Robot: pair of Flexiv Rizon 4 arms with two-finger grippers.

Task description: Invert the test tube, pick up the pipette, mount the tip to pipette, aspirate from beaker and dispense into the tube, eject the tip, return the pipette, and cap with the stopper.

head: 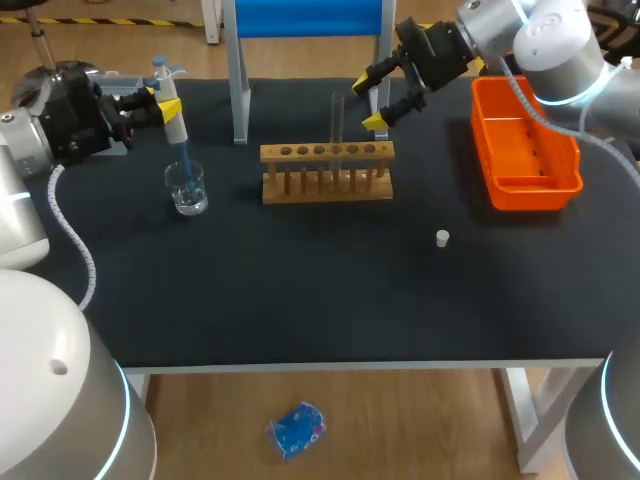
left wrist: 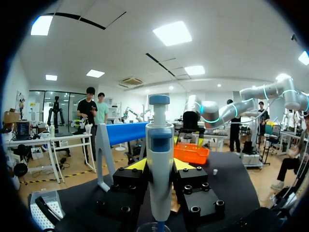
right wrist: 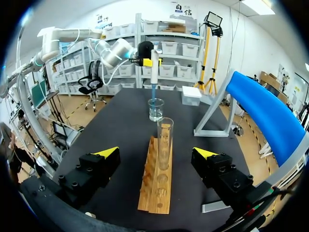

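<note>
**Q:** Head view: what is labelled?

**A:** Left pincer (head: 160, 104), clamped on the pipette (head: 176, 122). The pipette is upright, and its blue tip (head: 183, 158) reaches down into the beaker (head: 187, 190) at the left of the bench (head: 300, 300). Right pincer (head: 369, 103), fingers apart, just beside the test tube (head: 338, 118). The tube stands upright in the wooden rack (head: 327, 172) (mid-bench). Orange bin (head: 525, 150) at the right. The white stopper (head: 443, 238) lies alone on the bench, well apart from the rack.

**Q:** Left wrist view?

**A:** The pipette (left wrist: 160, 169) rises between the yellow-tipped fingers (left wrist: 136, 164), which grip it from both sides. The rim of the beaker (left wrist: 153, 226) shows just under it. Ahead lie the orange bin (left wrist: 190, 152) and the stopper (left wrist: 215, 170).

**Q:** Right wrist view?

**A:** Right pincer (right wrist: 157, 153), spread wide and holding nothing. The test tube (right wrist: 164, 140) stands open end up in the rack (right wrist: 155, 188), ahead of the fingers and in line with the gap between them, touching neither. Beyond the rack is the beaker (right wrist: 156, 110), with the tip (right wrist: 153, 92) inside it. Above, the left pincer (right wrist: 147, 61) holds the pipette (right wrist: 154, 67).
</note>
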